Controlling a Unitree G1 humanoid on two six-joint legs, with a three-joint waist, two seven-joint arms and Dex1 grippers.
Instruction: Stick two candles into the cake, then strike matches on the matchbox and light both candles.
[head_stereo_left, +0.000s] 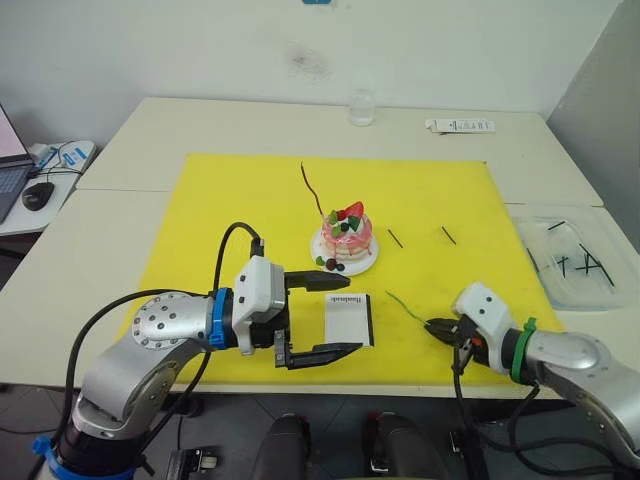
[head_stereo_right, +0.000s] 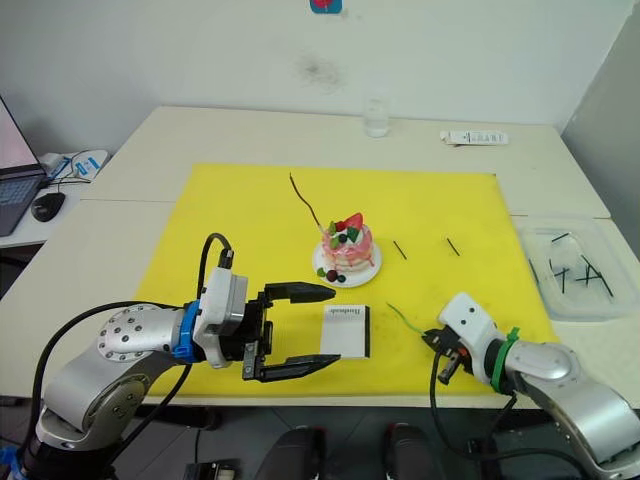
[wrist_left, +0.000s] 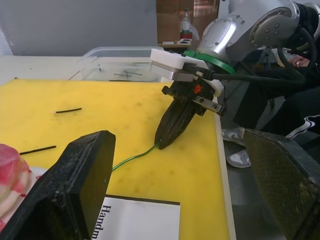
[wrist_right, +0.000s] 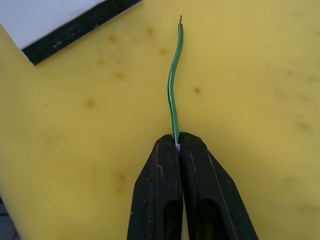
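Observation:
The pink cake on its white plate sits mid-mat. A dark red-brown candle stands stuck in it. Two short dark matches rest right of the cake. The white matchbox lies near the mat's front edge, between the wide-open fingers of my left gripper. My right gripper is shut on one end of the green candle, which lies on the mat pointing toward the matchbox. In the left wrist view that gripper pinches the green candle low over the mat.
The yellow mat covers the table's middle. A clear tray with several dark sticks stands at the right. A glass and a white remote are at the back; a mouse lies far left.

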